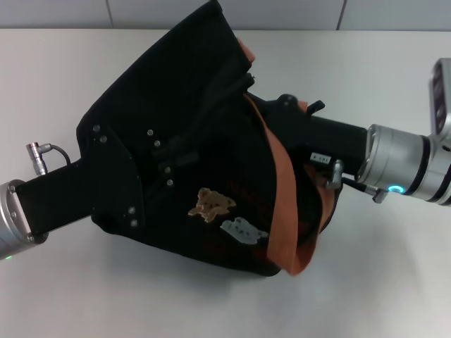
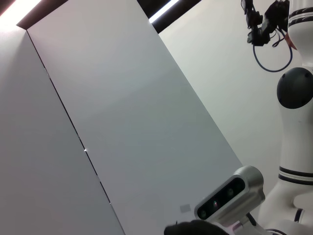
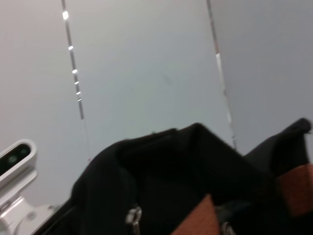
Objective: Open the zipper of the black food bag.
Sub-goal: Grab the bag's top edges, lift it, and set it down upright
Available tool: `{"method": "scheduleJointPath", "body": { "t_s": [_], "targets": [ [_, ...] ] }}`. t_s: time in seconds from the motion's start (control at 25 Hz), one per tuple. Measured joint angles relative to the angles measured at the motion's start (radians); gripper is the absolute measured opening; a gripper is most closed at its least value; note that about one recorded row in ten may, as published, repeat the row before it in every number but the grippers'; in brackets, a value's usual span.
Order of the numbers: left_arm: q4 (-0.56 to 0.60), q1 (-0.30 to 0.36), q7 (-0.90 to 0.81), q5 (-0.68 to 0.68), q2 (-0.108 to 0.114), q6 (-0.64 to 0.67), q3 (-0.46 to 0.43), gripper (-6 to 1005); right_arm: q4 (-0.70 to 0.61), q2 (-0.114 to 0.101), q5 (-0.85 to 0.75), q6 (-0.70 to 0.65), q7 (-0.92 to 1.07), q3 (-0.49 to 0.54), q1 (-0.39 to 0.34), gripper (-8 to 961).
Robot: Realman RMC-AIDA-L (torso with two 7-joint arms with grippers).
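White table (image 1: 394,282) fills my head view, with a pale wall behind. I see the bag (image 1: 211,127) at mid-table, one corner peaked toward the wall, orange handles (image 1: 285,204) draped over its right half, a bear patch (image 1: 211,203) and grey patch (image 1: 243,229) facing up. My left gripper (image 1: 165,158) reaches in from the left, its black body over the cloth; the fingers merge with the fabric, so I cannot tell how they stand. My right gripper (image 1: 271,105) reaches in from the right and is buried among the folds and handles; I cannot tell its state either. Bare table lies on every side.

From the left wrist I see only wall panels and the robot's body.

From the right wrist I see bag cloth humped against the wall, an orange strap, and a small silver tab (image 3: 133,215) that may be the zipper pull.

I judge the bag light, soft and floppy; it will bunch unless one side is pinned while the slim pull is pinched.
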Motion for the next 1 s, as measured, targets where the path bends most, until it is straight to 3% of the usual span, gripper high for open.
{"method": "scheduleJointPath", "body": {
  "t_s": [0.2,0.48,0.8,1.0],
  "targets": [
    [0.000,0.000,0.000,0.001,0.000,0.000,0.000,94,-0.005,-0.002,0.032,-0.017,0.000,0.071,-0.053,-4],
    [0.000,0.000,0.000,0.001,0.002,-0.002,-0.005,94,-0.108,-0.011,0.044,-0.133,0.194,0.099,-0.145,4],
    [0.000,0.000,0.007,0.001,0.002,-0.005,-0.007,94,-0.243,-0.014,-0.022,-0.138,0.279,0.077,-0.259,15],
    [0.000,-0.004,0.010,0.001,0.002,-0.005,-0.008,94,-0.223,-0.010,-0.135,-0.119,0.270,0.017,-0.265,16]
  ]
}}
